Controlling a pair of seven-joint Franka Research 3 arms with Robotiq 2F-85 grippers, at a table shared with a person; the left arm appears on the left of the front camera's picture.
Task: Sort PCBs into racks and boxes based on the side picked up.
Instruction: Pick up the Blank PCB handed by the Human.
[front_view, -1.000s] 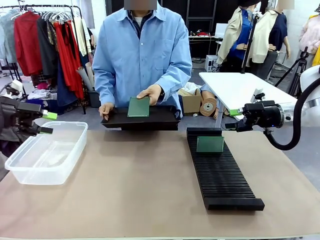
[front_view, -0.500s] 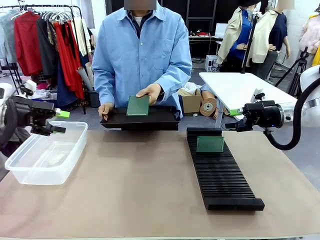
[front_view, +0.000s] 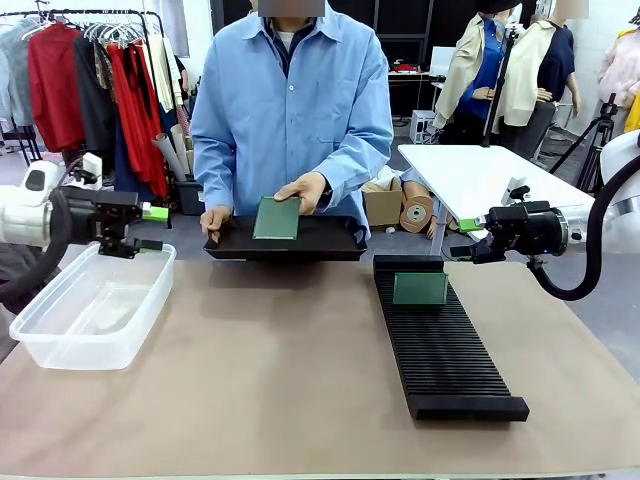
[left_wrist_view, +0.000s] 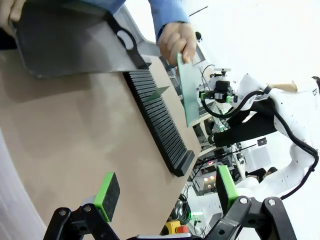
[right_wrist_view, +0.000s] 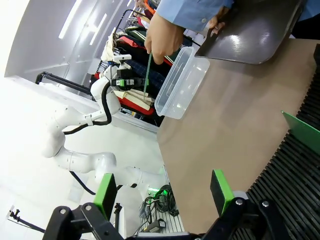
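On the table (front_view: 280, 390): clear tub (front_view: 90, 310) at left; long black slotted rack (front_view: 445, 345) at right, one green circuit board (front_view: 420, 288) upright in its far slots. At the far edge, a person's hand (front_view: 305, 188) holds a second board (front_view: 276, 217) over a black tray (front_view: 320, 242). Wide open and empty: left pincer (front_view: 153, 229) above the tub's far rim; right pincer (front_view: 466, 240) near the rack's far end.

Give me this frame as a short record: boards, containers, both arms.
held board: upright in the person's hand, over the black tray
rack: one board standing in a far slot
tub: clear, at the robot's left
left gripper: jaws open, by the tub's far corner
right gripper: jaws open, off the rack's far end
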